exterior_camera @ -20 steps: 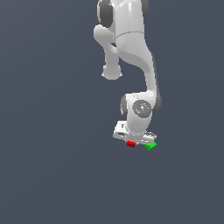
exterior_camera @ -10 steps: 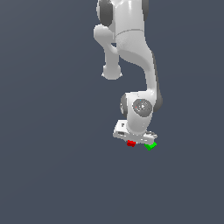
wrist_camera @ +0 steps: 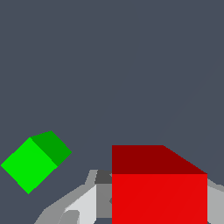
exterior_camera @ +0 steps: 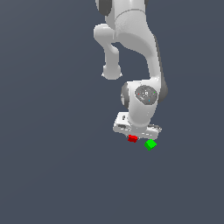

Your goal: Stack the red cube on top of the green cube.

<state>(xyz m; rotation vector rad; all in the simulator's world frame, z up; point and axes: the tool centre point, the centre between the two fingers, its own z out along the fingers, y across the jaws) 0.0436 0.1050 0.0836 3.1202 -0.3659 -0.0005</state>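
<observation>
In the exterior view my gripper (exterior_camera: 133, 135) hangs low under the white arm. It is shut on the red cube (exterior_camera: 132, 138), which shows just under the hand. The green cube (exterior_camera: 150, 144) lies a little to the exterior view's right of the red one, apart from it and free of the gripper. In the wrist view the red cube (wrist_camera: 159, 192) fills the space between my grey fingers (wrist_camera: 83, 203). The green cube (wrist_camera: 30, 162) sits off to one side, turned at an angle.
The floor (exterior_camera: 52, 175) is a plain dark grey surface all around. The white arm (exterior_camera: 131, 39) rises above the hand.
The hand and the red cube have risen slightly together. The green cube has not moved.
</observation>
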